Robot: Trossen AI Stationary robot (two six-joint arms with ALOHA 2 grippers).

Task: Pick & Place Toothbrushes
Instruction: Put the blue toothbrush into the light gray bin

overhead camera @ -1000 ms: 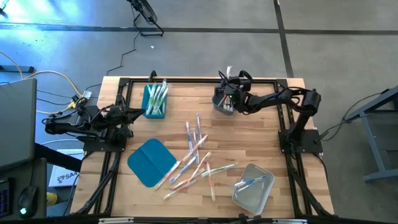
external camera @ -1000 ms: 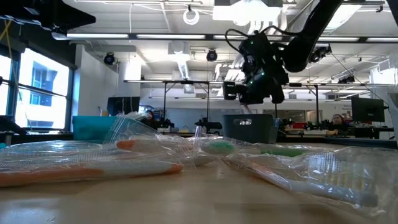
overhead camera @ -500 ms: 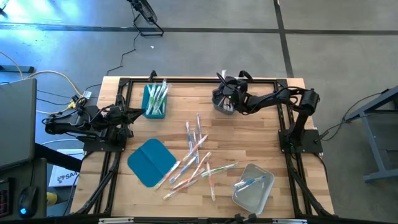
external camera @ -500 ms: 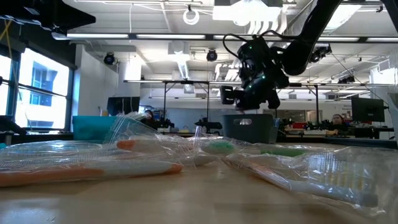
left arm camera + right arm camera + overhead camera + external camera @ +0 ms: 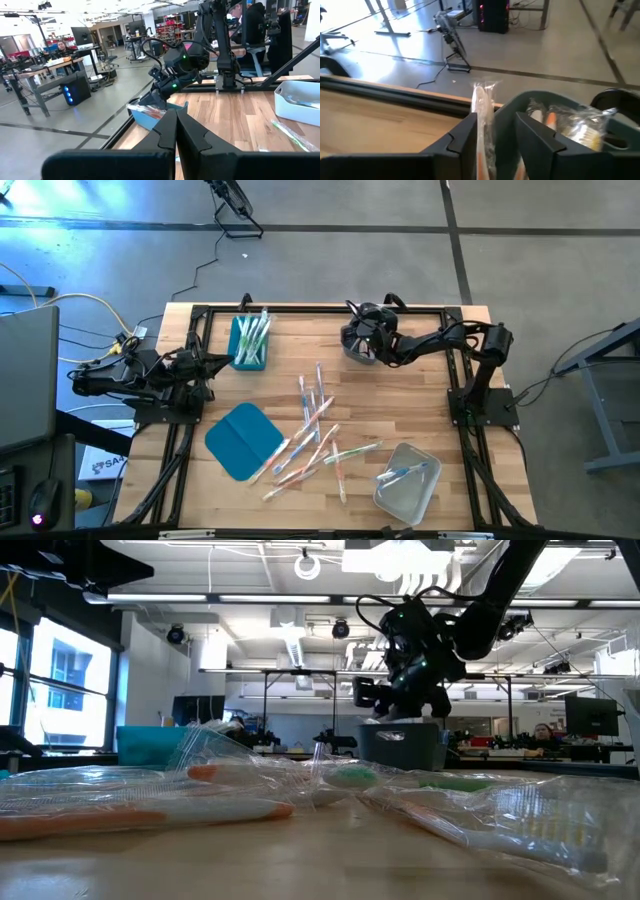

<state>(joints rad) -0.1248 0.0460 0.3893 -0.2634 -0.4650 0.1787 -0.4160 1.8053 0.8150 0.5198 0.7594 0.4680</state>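
In the high view the right gripper [image 5: 362, 338] is seen at the upper middle of the frame, poised over the grey bin [image 5: 352, 350] at the far edge of the wooden table [image 5: 420, 395]. In the right wrist view its two fingers [image 5: 465, 135] are parted with a gap between them, and a wrapped toothbrush with an orange part [image 5: 483, 112] is seen standing in that gap; whether the fingers press on it cannot be told. More wrapped toothbrushes [image 5: 570, 125] are seen inside the grey bin [image 5: 530, 102] just beside it. In the low view the right gripper [image 5: 405, 690] is shown in the upper middle of the frame, directly above the grey bin [image 5: 400, 745]. The left gripper [image 5: 205, 363] is parked at the left edge of the table in the high view, and in the left wrist view its fingers [image 5: 167, 132] are pressed together with nothing between them. Loose toothbrushes [image 5: 315, 430] are scattered across the middle of the high view, between the flat teal lid [image 5: 240, 440] at lower left and the clear bin [image 5: 407, 480] at lower right, in which two more toothbrushes are laid. A teal bin [image 5: 248, 340] holding green toothbrushes is placed at the upper left of the table, near the left gripper.
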